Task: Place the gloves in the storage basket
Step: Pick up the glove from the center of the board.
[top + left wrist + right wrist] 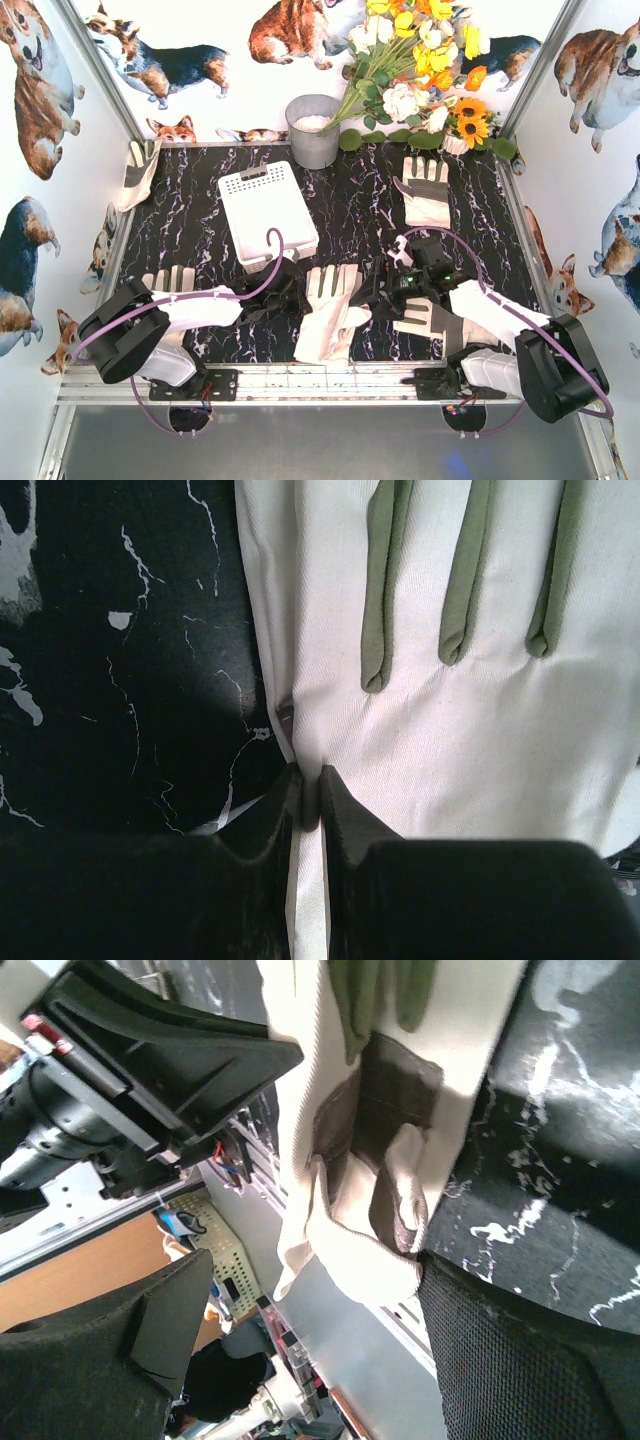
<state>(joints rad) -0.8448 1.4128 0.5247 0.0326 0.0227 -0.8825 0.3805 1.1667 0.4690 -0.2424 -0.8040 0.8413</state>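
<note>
Tabletop scene viewed from above and from both wrists. The storage basket (268, 208), a white rectangular moulded-plastic tray with a perforated bottom and slotted walls, is set slightly askew on the black, white-veined marble-patterned tabletop (200, 235), left of centre and just in front of a grey cylindrical metal bucket (313, 132). The gloves are seen outside the basket. The central glove (330, 312), of cream-white woven fabric with a fine twill texture and narrow grey-green strips between the fingers, is laid flat near the front edge, its cuff reaching the aluminium rail (300, 380). Its left margin is pinched between the clenched black fingers of the left gripper (310, 785), a thin fold of cloth being visible between the pads. The right gripper (315, 1260) is held with its matte, textured fingers spread wide; the rumpled cuff of the same glove, bearing a dark grey stitched patch, is seen between them and is not clasped. A second glove (425, 190) is spread flat at the far right, a third (170, 282) is partly covered by the left arm, a fourth (432, 322) lies beneath the right arm, and a fifth (140, 172) is draped against the left wall. Artificial flowers (415, 60) are propped in the far corner.
</note>
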